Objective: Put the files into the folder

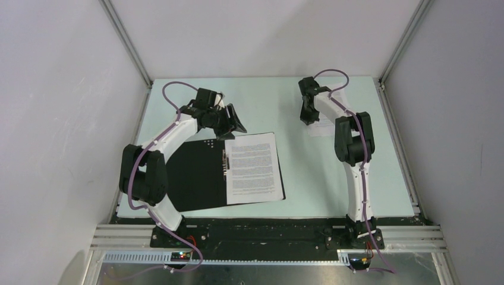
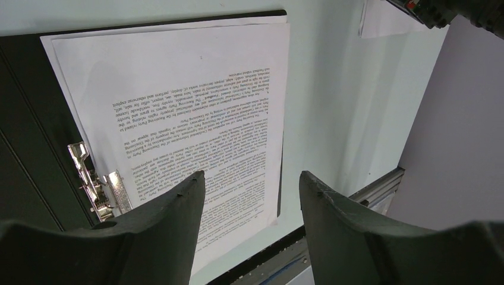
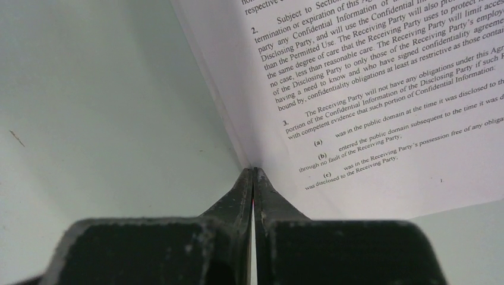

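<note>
Obs: right gripper [image 3: 254, 172] pressed together, pinching edge of second sheet [image 1: 321, 128] near far right corner. Target lies left of it and nearer: folder [image 1: 196, 175] open flat toward near left corner, first sheet [image 1: 254, 168] on right cover, long axis far-to-near. Left gripper [image 2: 252, 178] spread, hovering at folder's far edge.

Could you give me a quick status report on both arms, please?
Left pincer open, over the open folder. Right pincer shut on second sheet, at its edge. First sheet lies in folder. Nothing seen blocking.
</note>
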`<state>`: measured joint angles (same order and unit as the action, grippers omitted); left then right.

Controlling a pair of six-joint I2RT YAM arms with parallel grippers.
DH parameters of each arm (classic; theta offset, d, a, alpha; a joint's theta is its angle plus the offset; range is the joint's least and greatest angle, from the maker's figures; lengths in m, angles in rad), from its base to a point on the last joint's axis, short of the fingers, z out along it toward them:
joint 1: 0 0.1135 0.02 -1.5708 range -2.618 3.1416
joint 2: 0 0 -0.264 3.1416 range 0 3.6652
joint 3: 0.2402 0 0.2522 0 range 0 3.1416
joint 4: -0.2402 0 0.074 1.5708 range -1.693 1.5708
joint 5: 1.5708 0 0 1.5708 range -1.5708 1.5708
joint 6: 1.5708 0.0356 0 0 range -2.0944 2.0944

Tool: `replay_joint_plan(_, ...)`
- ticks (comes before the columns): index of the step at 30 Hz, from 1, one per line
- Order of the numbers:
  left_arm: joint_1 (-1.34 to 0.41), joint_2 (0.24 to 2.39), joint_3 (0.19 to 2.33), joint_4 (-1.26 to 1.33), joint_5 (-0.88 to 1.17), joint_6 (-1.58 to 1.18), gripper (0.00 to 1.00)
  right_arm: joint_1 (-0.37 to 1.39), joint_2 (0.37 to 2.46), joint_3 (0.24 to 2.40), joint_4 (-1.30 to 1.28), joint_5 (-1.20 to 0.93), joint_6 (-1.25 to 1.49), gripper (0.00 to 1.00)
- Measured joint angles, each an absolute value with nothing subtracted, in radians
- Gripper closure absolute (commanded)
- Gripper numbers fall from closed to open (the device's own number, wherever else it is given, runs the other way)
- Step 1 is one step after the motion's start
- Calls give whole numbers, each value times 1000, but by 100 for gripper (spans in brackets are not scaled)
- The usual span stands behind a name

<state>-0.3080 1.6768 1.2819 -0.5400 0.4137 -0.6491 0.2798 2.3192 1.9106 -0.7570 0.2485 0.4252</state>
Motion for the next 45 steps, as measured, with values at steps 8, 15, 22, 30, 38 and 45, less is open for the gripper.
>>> replay_joint_plan(8,-308,1677,1267,-525,418,-659,35,271,2205,1722,-680,179,448,100)
replay_joint_plan(15,-323,1677,1255,-511,421,-682,36,351,2033,1462,-650,103,521,100)
replay_joint_plan(22,-367,1677,1255,-485,422,-700,35,363,1921,1414,-629,71,553,28)
replay_joint_plan(30,-403,1677,1251,-469,425,-709,35,19,1853,1416,-487,26,549,8)
replay_joint_plan(38,-405,1677,1232,-465,432,-708,35,-220,1880,1416,-389,-60,569,8)
replay_joint_plan(45,-410,1677,1232,-462,450,-708,35,-299,2053,1546,-353,-188,582,7)
